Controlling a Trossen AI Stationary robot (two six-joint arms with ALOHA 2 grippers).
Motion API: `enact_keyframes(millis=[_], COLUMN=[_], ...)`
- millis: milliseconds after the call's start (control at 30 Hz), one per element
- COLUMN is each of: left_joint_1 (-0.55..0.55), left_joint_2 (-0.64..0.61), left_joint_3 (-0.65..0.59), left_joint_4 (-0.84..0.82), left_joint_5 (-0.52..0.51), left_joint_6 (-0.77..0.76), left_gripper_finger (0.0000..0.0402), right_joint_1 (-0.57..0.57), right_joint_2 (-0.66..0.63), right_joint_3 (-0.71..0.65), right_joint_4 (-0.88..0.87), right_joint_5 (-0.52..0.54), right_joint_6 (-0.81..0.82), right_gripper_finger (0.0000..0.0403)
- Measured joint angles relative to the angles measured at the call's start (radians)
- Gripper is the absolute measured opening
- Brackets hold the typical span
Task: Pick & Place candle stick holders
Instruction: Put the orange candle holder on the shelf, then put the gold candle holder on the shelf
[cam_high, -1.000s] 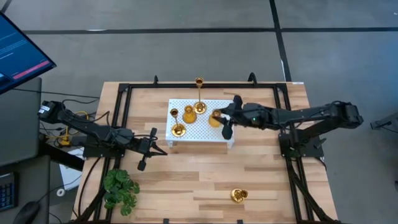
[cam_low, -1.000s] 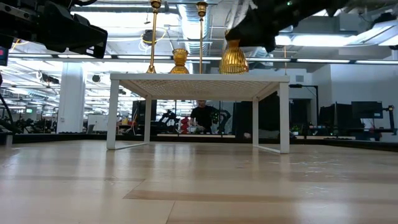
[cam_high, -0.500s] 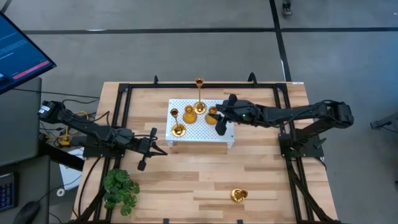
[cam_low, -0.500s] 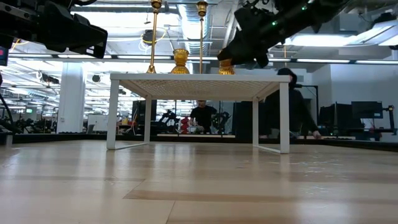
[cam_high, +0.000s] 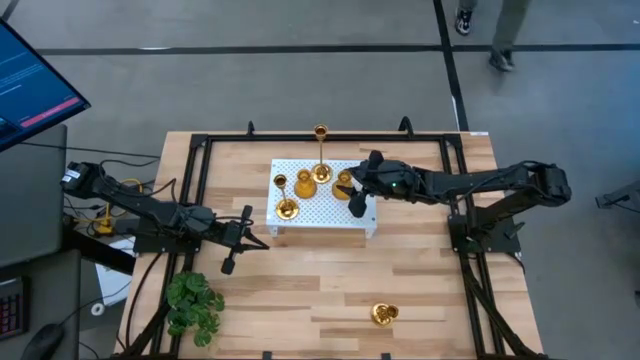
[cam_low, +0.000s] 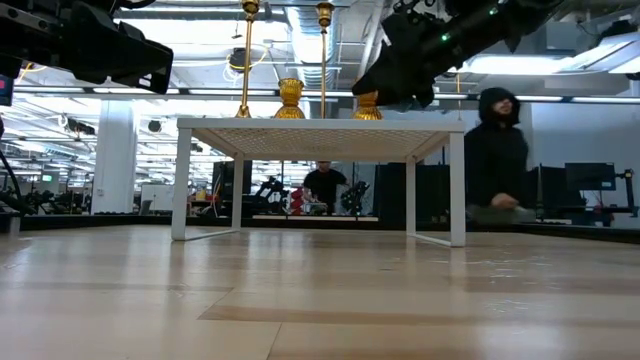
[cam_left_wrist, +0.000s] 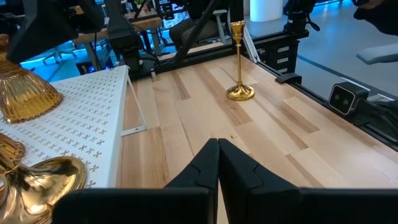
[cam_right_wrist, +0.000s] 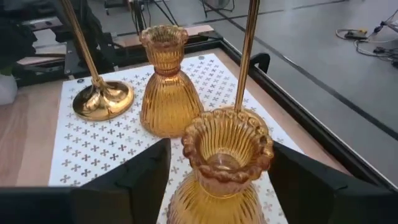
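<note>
A white perforated board (cam_high: 320, 212) stands at the table's middle. On it are two thin-stemmed gold candle stick holders (cam_high: 321, 150) (cam_high: 285, 197) and two short ribbed amber ones (cam_high: 305, 183) (cam_right_wrist: 227, 168). My right gripper (cam_high: 350, 186) is open over the board, its fingers (cam_right_wrist: 143, 180) on either side of the nearer amber holder without touching it; that holder rests on its base. Another gold holder (cam_left_wrist: 239, 62) stands on the wood near the front edge (cam_high: 384, 313). My left gripper (cam_left_wrist: 217, 149) is shut and hovers left of the board (cam_high: 262, 240).
A green leafy plant (cam_high: 195, 305) sits at the near left corner. Black frame rails (cam_high: 200, 180) run along the table's sides. A monitor (cam_high: 30, 85) stands off the table's left. A person (cam_low: 495, 150) is in the room behind the table.
My right gripper has gone down a little with the amber holder and opened wider. The holder hung clear above the board a second ago and now stands on it beside the other amber one.
</note>
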Motion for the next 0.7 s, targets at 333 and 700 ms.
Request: enact_keyframes(millis=[333, 700], left_joint_1=[0.000, 0.000], left_joint_2=[0.002, 0.002], left_joint_3=[0.000, 0.000], left_joint_4=[0.000, 0.000], left_joint_5=[0.001, 0.001], left_joint_6=[0.000, -0.018], left_gripper_finger=[0.0007, 0.0006], right_joint_1=[0.041, 0.157], right_joint_2=[-0.113, -0.323], right_joint_3=[0.000, 0.000], right_joint_4=[-0.057, -0.167], right_joint_5=[0.000, 0.003], right_joint_6=[-0.030, -0.026], right_gripper_finger=[0.0255, 0.0255])
